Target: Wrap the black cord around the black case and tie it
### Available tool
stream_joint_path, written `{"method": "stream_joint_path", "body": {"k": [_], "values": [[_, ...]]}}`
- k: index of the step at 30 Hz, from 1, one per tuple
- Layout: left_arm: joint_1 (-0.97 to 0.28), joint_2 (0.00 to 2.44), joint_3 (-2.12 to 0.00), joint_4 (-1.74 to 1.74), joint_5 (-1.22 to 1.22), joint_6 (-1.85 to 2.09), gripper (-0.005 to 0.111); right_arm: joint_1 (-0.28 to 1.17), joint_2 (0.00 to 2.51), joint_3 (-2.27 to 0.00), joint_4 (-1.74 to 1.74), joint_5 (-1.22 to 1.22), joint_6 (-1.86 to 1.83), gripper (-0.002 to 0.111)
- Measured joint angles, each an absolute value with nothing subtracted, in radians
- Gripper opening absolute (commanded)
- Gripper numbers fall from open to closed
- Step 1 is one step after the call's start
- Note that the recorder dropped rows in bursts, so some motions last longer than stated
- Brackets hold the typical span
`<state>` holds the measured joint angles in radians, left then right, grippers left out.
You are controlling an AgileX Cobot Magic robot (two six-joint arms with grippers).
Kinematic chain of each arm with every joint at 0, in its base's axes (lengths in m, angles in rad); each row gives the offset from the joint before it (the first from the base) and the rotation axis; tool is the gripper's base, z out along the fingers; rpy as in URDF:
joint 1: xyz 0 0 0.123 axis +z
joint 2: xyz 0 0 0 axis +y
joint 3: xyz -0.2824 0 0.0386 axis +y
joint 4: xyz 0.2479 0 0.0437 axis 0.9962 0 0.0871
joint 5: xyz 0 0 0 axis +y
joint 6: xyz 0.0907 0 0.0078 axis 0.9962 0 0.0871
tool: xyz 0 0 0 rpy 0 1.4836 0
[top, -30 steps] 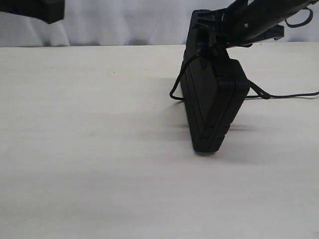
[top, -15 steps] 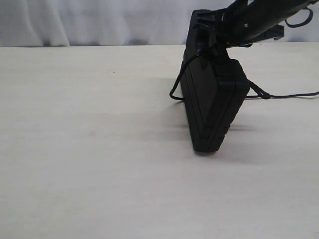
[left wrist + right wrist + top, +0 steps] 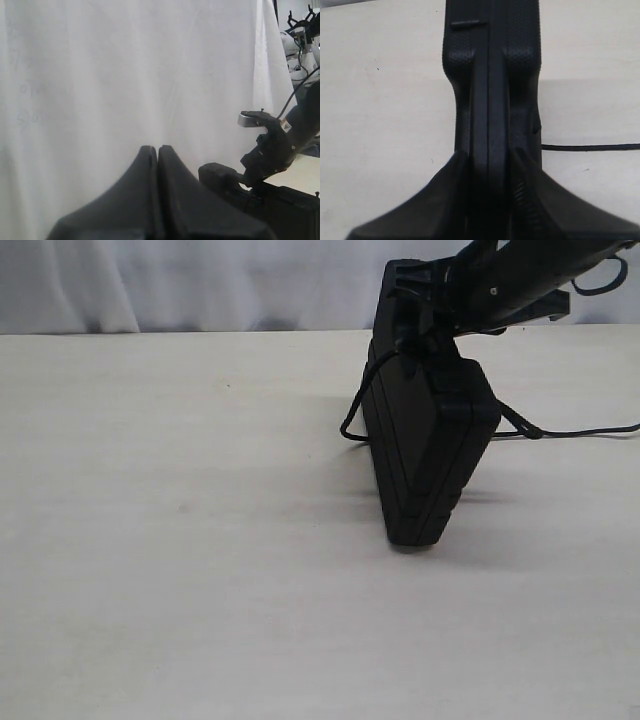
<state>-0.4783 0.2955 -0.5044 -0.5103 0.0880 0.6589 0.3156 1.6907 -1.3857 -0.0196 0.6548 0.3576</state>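
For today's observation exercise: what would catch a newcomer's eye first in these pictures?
A black case stands on its edge on the table, right of centre, with the right tool clamped on its top. A black cord loops beside it and trails across the table. The left tool hangs shut before a white curtain.

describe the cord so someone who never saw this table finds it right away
On the pale table, a black case stands on edge toward the far side. The cord is the black line looping off one face of it and trailing away across the tabletop. Nothing else lying there is so thin.
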Motion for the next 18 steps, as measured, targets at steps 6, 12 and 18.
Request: {"method": "stream_joint_path", "body": {"k": [6, 12, 18], "values": [[-0.478, 0.103, -0.432, -0.510, 0.097, 0.618, 0.000, 0.316, 1.691, -1.386, -0.020, 0.655, 0.358, 0.004], [-0.478, 0.047, -0.432, -0.508, 0.139, 0.581, 0.000, 0.316, 1.691, -1.386, -0.020, 0.655, 0.358, 0.004], [-0.478, 0.047, -0.432, -0.508, 0.140, 0.581, 0.000, 0.316, 1.691, -1.386, -0.020, 0.655, 0.358, 0.004]]}}
